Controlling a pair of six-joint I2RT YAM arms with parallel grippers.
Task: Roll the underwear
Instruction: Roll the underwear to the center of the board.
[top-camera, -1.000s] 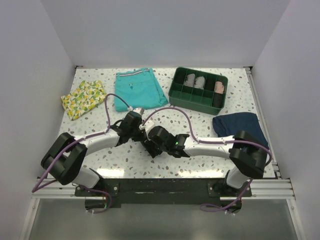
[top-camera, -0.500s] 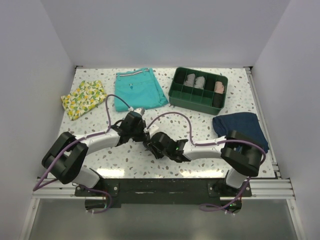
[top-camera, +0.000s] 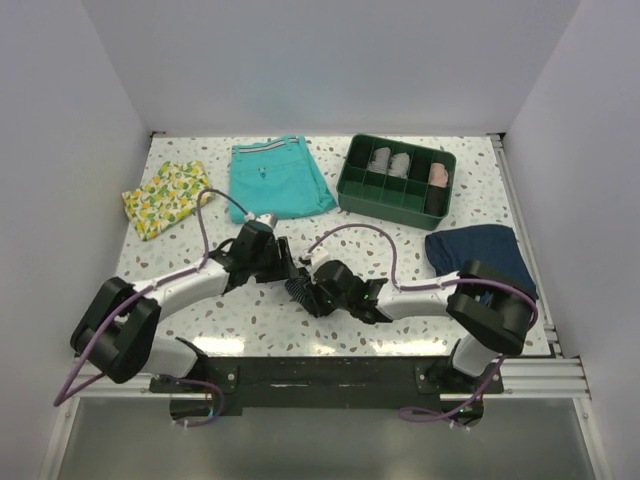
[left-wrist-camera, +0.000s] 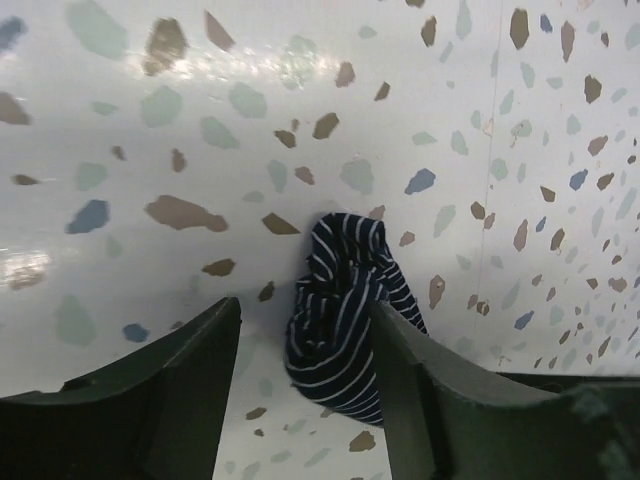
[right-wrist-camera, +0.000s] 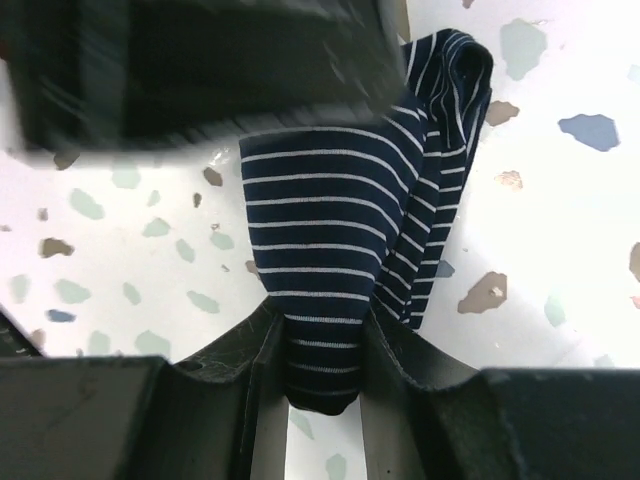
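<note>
The underwear (right-wrist-camera: 330, 250) is already bunched into a loose, uneven roll near the front centre of the worktop (top-camera: 400, 235); tightening it seems to be what is left. The right tool (right-wrist-camera: 322, 345), reaching low to the left, pinches one end. The left tool (left-wrist-camera: 305, 350), angled downward, stands open with the bundle beyond its fingertips.

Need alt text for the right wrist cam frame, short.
The right hand pinches the lower end of bunched navy pinstriped underwear, seen against a white speckled table. A blurred dark shape fills the upper left.
</note>
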